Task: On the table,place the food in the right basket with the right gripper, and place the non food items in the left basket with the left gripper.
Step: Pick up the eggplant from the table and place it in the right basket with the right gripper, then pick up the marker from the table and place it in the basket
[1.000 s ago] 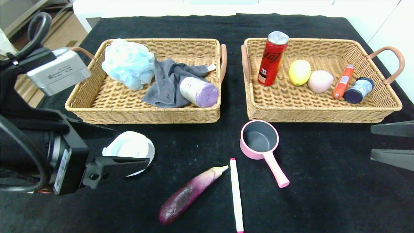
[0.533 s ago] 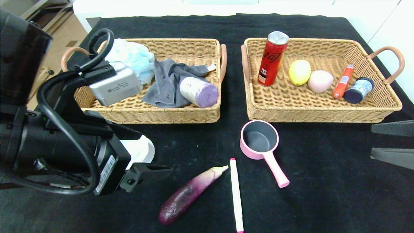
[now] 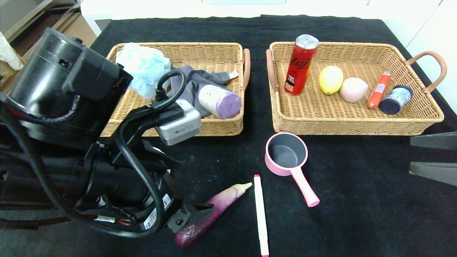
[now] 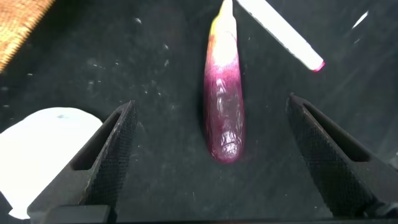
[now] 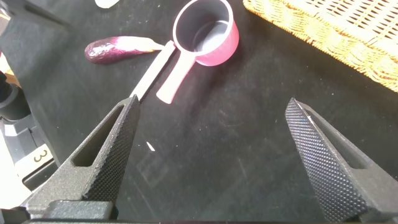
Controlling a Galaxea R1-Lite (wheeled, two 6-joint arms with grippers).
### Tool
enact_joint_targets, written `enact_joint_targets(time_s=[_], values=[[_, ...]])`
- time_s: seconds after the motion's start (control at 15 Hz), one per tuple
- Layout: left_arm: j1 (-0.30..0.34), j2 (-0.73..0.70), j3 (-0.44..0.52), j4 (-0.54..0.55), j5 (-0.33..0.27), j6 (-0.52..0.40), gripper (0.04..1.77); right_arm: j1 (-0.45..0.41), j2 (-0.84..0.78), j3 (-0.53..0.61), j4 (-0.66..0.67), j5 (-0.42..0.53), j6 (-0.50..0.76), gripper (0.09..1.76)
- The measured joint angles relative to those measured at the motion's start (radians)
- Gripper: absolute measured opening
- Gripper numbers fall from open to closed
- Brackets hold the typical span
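A purple eggplant (image 3: 223, 201) lies on the black table near the front, beside a white marker with a pink tip (image 3: 261, 214). A pink saucepan (image 3: 287, 155) sits just in front of the right basket (image 3: 357, 130). My left gripper (image 4: 211, 106) is open and hovers over the eggplant (image 4: 225, 106), whose rounded end lies between the fingers, untouched. A white round item (image 4: 43, 149) lies beside one finger; in the head view my left arm (image 3: 107, 178) hides it. My right gripper (image 3: 410, 157) is open and empty at the table's right edge.
The left basket (image 3: 200, 45) holds a blue bath puff (image 3: 144, 67), a grey cloth (image 3: 189, 84) and a purple roll (image 3: 219, 100). The right basket holds a red can (image 3: 300, 64), a lemon (image 3: 330, 79), a pink egg shape, an orange tube and a jar.
My left arm has swung from the table's left side toward the middle front, passing over the white item, and now sits over the eggplant. The right arm has not moved.
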Motion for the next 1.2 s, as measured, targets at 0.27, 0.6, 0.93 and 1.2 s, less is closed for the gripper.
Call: enact_joint_targets(time_s=[0.27,0.6,0.93,1.2], values=[[-0.039,0.051,0.019,0.000,0.053,0.016,1.72,-0.002,0.004,-0.004,-0.002,-0.022,-0.001,1.71],[-0.085,0.119,0.020,0.064,0.142,0.039,1.72,-0.006,0.005,-0.008,-0.002,-0.024,-0.002,1.71],[-0.113,0.185,0.003,0.094,0.181,0.035,1.72,-0.007,0.006,-0.008,-0.002,-0.024,-0.001,1.71],[-0.119,0.223,0.002,0.090,0.203,0.027,1.72,-0.006,0.006,-0.008,-0.002,-0.024,-0.002,1.71]])
